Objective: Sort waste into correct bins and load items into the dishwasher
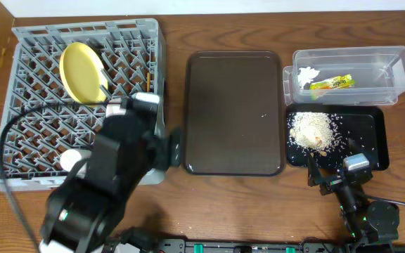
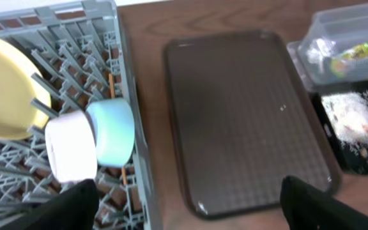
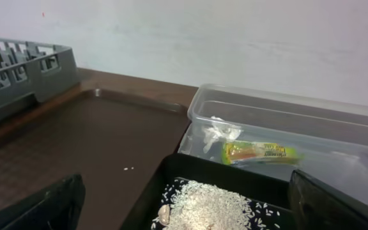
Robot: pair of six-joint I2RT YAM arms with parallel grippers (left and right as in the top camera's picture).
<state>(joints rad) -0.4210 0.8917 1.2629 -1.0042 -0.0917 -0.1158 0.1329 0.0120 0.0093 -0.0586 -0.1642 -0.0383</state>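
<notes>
The grey dish rack (image 1: 34,42) holds the yellow plate (image 1: 83,70) on edge and a small white cup (image 1: 69,160). In the left wrist view the plate (image 2: 5,89), a white bowl (image 2: 72,150), a light blue bowl (image 2: 110,131) and a chopstick (image 2: 112,83) sit in the rack (image 2: 130,96). My left gripper (image 1: 171,149) (image 2: 190,211) is open and empty over the rack's right edge. The clear tub (image 1: 392,70) (image 3: 286,108) holds the tissue (image 1: 306,74) (image 3: 222,134) and wrapper (image 1: 332,83) (image 3: 260,153). The black tray (image 1: 375,133) (image 3: 190,167) holds rice (image 1: 311,130) (image 3: 209,204). My right gripper (image 1: 323,176) (image 3: 190,214) is open at its near edge.
The dark brown serving tray (image 1: 234,112) (image 2: 248,115) (image 3: 88,140) lies between the rack and the bins, with a few rice grains on it. My left arm covers the rack's front right corner in the overhead view. Bare wooden table runs along the front.
</notes>
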